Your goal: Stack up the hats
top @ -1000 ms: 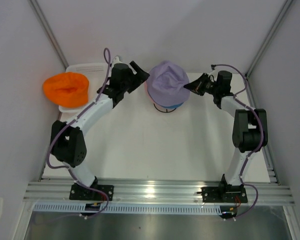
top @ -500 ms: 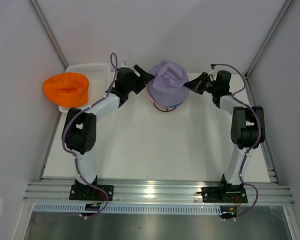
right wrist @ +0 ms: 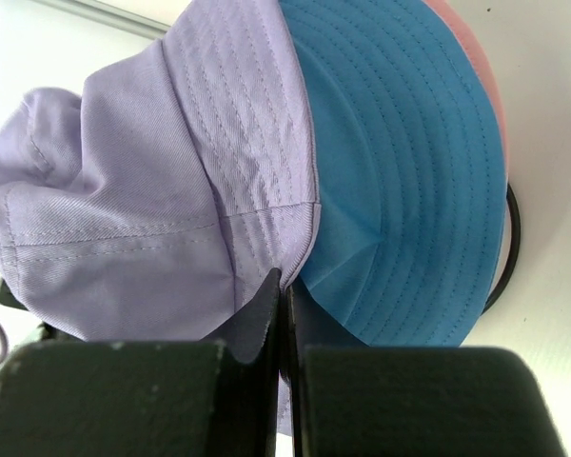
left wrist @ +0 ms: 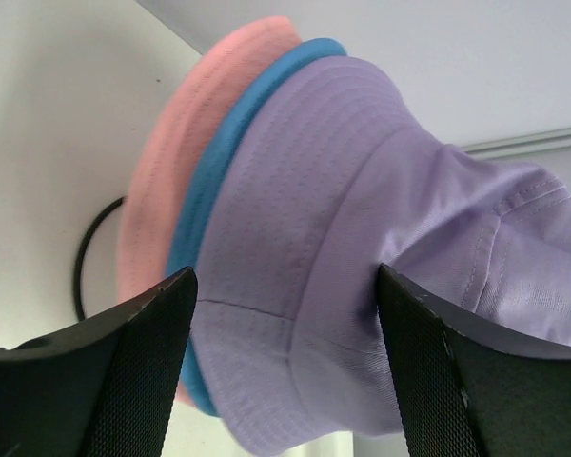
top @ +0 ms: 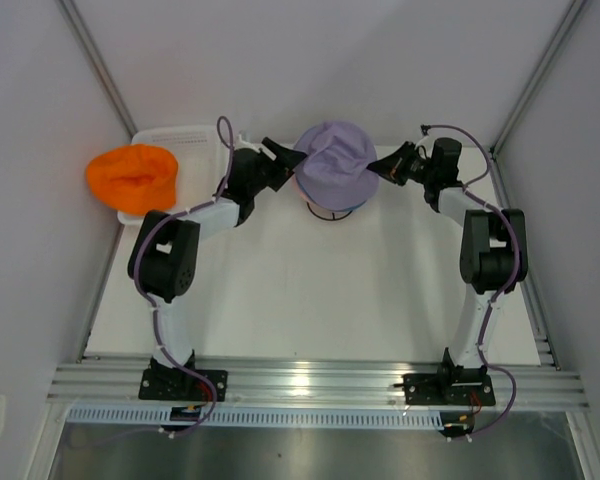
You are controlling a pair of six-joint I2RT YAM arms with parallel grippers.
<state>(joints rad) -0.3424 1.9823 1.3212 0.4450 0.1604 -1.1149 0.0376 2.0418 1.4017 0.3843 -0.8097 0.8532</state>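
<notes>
The right end effector (right wrist: 284, 286) is pressed together, pinching the edge of the lavender hat's (right wrist: 152, 171) brim between its fingertips. Just beside that pinch the brim of the blue hat (right wrist: 400, 171) fans out beneath the lavender one, and a sliver of the pink hat (right wrist: 485, 57) shows beyond the blue. The black wire of the stand (right wrist: 509, 248) curves out from under the blue brim.

The left end effector (left wrist: 284, 286) is spread wide on the opposite side of the stack, one finger to each side of the lavender brim; whether either finger touches the fabric cannot be told. From this side the three brims lie nested: lavender outermost, then blue, then pink.

From above, the lavender hat covers the stack on the stand at the far middle of the worktop (top: 310, 290), between the two arms. The orange hat (top: 132, 177) lies well apart at the far left, resting on the rim of the white basket (top: 195, 140).
</notes>
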